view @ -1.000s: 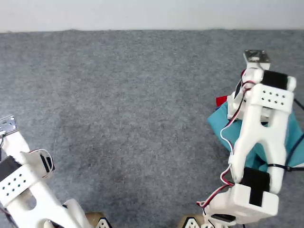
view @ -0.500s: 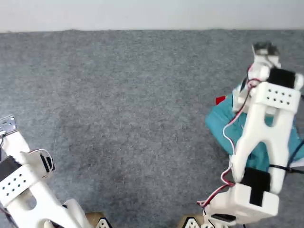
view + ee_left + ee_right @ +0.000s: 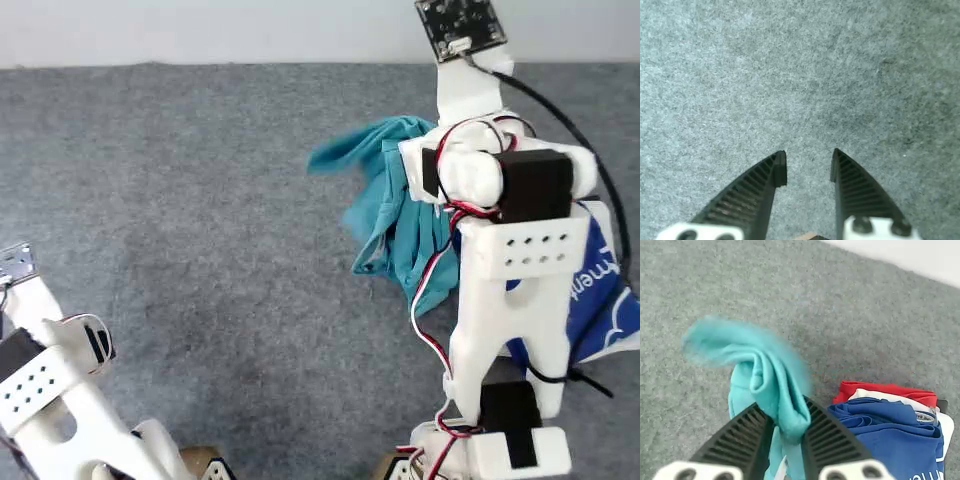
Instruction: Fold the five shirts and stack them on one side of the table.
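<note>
The right hand (image 3: 784, 412), clamped on the teal shirt (image 3: 385, 210), had hoisted it off the pile (image 3: 890, 410) (blue now topmost) toward the table's (image 3: 200, 200) middle, ready for folding; the left hand (image 3: 809, 160) hung with its fingers apart.

Your high view looks steeply down on the grey surface (image 3: 200, 200) from overhead. Your wrist views sit close behind the left gripper (image 3: 807, 170) and right gripper (image 3: 787, 427), facing the surface. High and right wrist views share the teal shirt (image 3: 385, 220) and blue shirt (image 3: 600, 300).
</note>
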